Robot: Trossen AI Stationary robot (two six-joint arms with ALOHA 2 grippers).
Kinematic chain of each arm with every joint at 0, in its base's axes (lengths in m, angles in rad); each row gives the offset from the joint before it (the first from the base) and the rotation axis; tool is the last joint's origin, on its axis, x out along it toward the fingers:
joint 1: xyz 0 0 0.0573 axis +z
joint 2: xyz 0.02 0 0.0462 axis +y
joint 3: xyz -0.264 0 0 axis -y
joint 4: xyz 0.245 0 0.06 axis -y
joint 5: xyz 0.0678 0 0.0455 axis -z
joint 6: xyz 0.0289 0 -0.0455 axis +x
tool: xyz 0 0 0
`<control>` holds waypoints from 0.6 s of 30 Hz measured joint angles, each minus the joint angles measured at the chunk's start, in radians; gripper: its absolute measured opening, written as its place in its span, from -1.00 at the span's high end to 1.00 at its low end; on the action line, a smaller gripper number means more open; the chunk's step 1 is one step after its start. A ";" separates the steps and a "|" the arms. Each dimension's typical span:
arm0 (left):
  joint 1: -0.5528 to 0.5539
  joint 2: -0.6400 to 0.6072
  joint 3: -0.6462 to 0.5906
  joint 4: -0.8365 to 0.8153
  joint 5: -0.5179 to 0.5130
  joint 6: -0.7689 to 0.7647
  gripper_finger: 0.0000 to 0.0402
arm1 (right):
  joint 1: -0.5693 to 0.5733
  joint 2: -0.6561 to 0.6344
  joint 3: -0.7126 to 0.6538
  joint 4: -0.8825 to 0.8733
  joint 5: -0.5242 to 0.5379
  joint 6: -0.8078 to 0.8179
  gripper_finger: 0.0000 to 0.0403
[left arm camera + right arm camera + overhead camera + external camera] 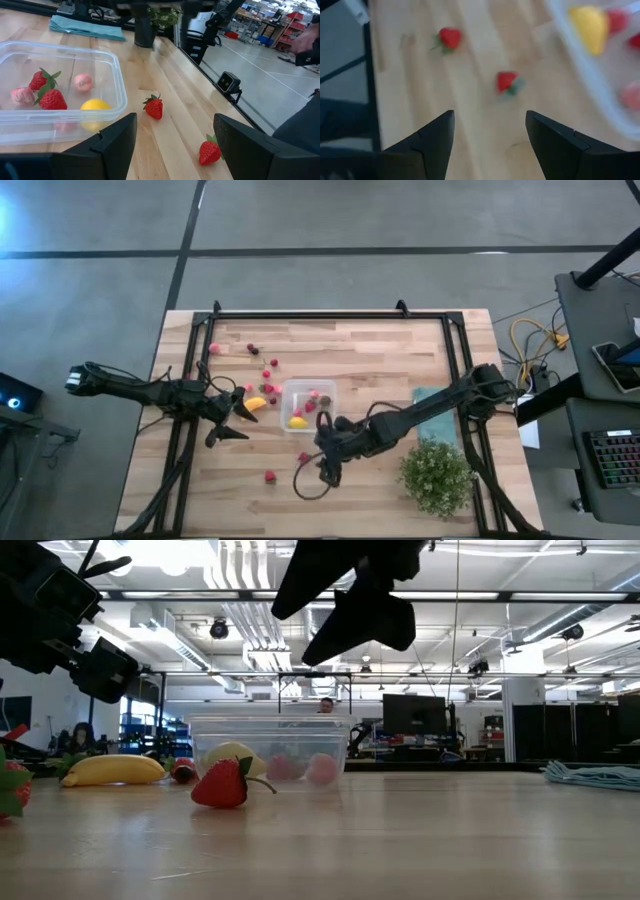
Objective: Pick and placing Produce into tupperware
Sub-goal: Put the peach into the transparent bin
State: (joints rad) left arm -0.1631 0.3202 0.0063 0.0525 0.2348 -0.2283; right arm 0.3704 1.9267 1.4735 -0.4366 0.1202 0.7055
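The clear tupperware (308, 405) stands mid-table and holds a yellow lemon (95, 106), strawberries (49, 97) and pink berries (82, 81). Loose produce lies on the wood around it: a strawberry (506, 81) just off the box's near side, another (449, 37) nearer the front edge, a banana piece (256, 404) at the box's left, and several berries (268, 368) farther back. My right gripper (490, 125) hovers open above the table near the closer strawberry (303, 457). My left gripper (175, 125) waits open left of the box, pointing toward it.
A green bushy plant (437, 475) stands at the near right, with a teal cloth (435, 415) behind it. A dark frame (330, 315) runs along the table's far edge and sides. Bare wood lies along the near edge.
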 joint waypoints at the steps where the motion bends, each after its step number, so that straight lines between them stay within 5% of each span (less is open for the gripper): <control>1: 0.000 0.000 0.000 0.000 -0.001 0.000 -0.24 | 0.009 0.012 0.011 0.000 -0.014 0.003 -0.18; 7: 0.000 0.000 0.000 0.000 0.000 0.000 -0.24 | 0.051 0.082 0.094 -0.001 -0.042 -0.065 -0.17; 13: 0.000 -0.001 0.000 0.000 0.000 0.000 -0.24 | 0.045 0.104 0.103 -0.003 -0.037 -0.364 -0.17; 18: 0.000 0.000 0.000 0.000 0.000 0.000 -0.24 | 0.034 0.122 0.093 0.002 0.068 -0.477 -0.17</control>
State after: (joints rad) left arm -0.1631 0.3206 0.0063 0.0525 0.2345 -0.2283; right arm 0.4044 2.0486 1.5669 -0.4348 0.1885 0.2287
